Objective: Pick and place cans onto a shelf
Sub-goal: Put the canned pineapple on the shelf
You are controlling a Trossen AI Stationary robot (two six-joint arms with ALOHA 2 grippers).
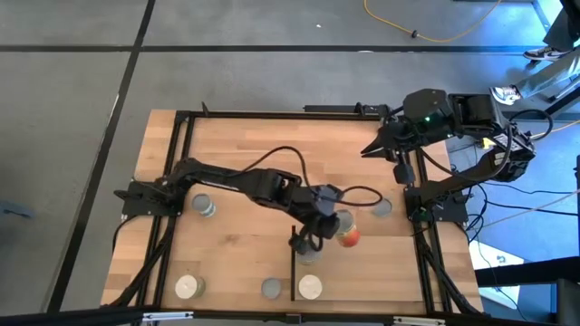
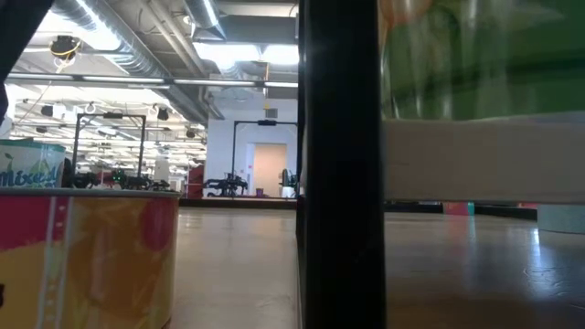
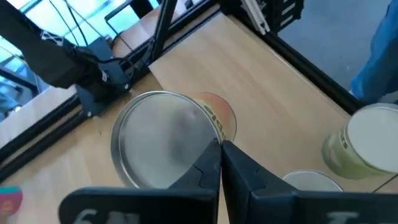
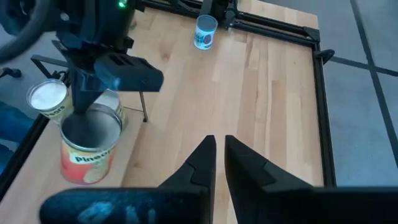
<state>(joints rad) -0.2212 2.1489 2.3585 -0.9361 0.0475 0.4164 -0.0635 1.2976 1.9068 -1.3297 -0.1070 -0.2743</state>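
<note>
1. Wood table [image 1: 245,145] inside a black frame, grey floor around it, a workshop hall in the low view.
2. Left gripper [image 1: 331,219] sits mid-table, reached out from its base at 9 o'clock. Its fingers [image 3: 211,163] look near-touching at the tips in the left wrist view, pressed against the silver lid's rim. Whether they grip the can, cannot tell.
3. Red can [image 1: 348,237] is touching or just under that gripper, on its 4 o'clock side in the high view. In the right wrist view the gripper stands straight above this can's open-looking silver top [image 4: 92,129].
4. Can is tilted, lid leaning toward the table's 12 o'clock side, so a slanted approach fits. Left arm is plainly the nearer one.
5. Right gripper [image 4: 219,152] is parked near the table's 2 o'clock corner, well apart from the red can. Fingers nearly together, nothing between them.
6. Other cans: one at 9 o'clock [image 1: 205,206], three along the 6 o'clock edge [image 1: 188,287] [image 1: 271,288] [image 1: 310,287], one near the right base [image 1: 381,207]. All upright.
7. Shelf [image 1: 358,272] is my guess: the panel right of the thin black strip [image 1: 294,272], at 5 o'clock from the left gripper. Red can is already at its far edge.
</note>
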